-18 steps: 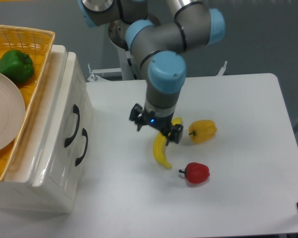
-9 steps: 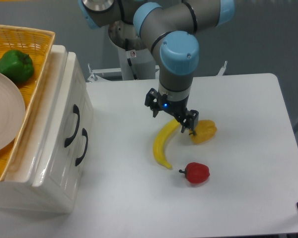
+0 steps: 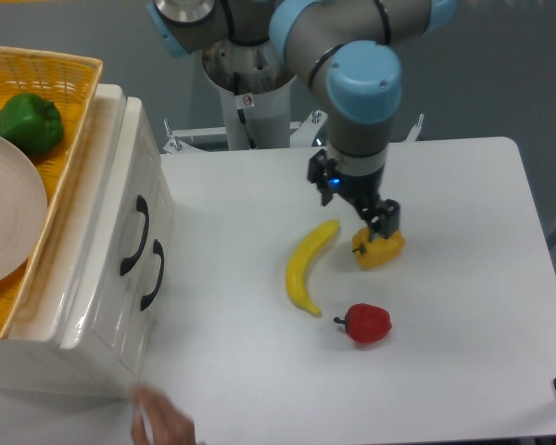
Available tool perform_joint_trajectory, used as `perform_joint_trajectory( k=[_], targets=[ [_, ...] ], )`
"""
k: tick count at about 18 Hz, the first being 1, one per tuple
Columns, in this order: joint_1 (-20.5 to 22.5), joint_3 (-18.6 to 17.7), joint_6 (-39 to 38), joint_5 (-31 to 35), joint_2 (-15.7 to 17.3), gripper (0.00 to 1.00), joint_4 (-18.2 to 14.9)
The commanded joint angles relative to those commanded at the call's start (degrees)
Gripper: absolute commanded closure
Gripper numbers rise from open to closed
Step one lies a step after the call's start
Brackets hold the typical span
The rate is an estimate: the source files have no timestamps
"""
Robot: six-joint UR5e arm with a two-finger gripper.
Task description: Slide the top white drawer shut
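The white drawer cabinet (image 3: 93, 306) stands at the left of the table. The top white drawer (image 3: 130, 199) carries the upper black curved handle (image 3: 134, 235); its front looks level with the lower drawer front (image 3: 141, 324). My gripper (image 3: 353, 197) hangs far to the right of the drawers, above the table between the banana and the yellow pepper. It is open, with nothing between its fingers.
A yellow wicker basket (image 3: 74, 93) on the cabinet holds a green pepper (image 3: 28, 122) and a white plate (image 3: 9, 218). A banana (image 3: 308, 269), a yellow pepper (image 3: 380, 248) and a red pepper (image 3: 366, 323) lie on the table. A person's hand (image 3: 159, 422) shows at the bottom edge.
My gripper has moved right and toward the back, away from the drawers and off the banana. A hand has come into view at the bottom edge.
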Motion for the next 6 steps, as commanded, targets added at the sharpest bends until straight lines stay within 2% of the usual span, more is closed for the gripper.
perform_joint_trajectory(
  k=[2,6],
  targets=[
    [1.67,0.0,3.79,-0.09,-0.09,0.0,0.0],
    [2.64,0.17,4.24,-0.35,0.0,0.0,0.0]
  ],
)
